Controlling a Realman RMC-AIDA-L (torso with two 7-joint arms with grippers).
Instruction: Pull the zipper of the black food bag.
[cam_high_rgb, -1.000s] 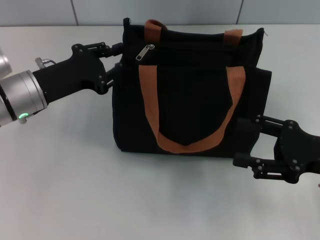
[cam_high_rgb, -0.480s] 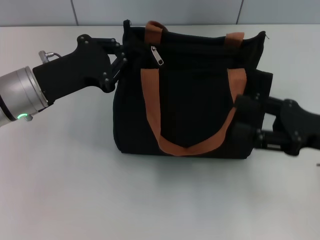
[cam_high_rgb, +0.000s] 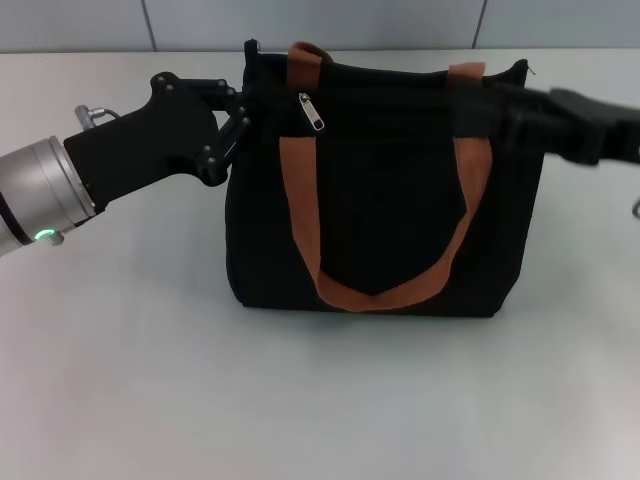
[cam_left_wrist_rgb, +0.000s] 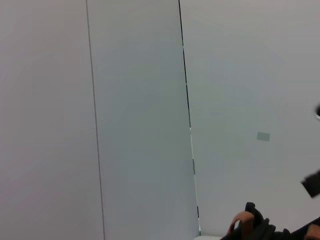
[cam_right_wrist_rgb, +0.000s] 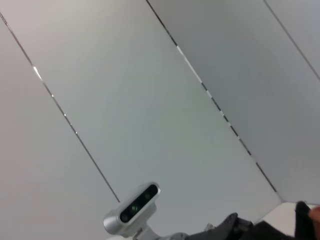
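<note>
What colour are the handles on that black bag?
Brown-orange straps on the black food bag, clearest in the head view.

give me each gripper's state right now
Left gripper: against the upper left edge of the large boxy black fabric bag; closed, gripping it.
Right gripper: by its top right edge; open or closed cannot be told, holding nothing.

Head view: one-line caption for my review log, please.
Left gripper at the upper left corner of the boxy black fabric food bag; right gripper near its top right edge; silver zipper untouched.

The setting is a robot test laboratory, indicated by a bare matte white tabletop (cam_high_rgb: 200, 400), plain grey seamed wall panels (cam_left_wrist_rgb: 140, 100), and a silver depth camera (cam_right_wrist_rgb: 132, 209).
</note>
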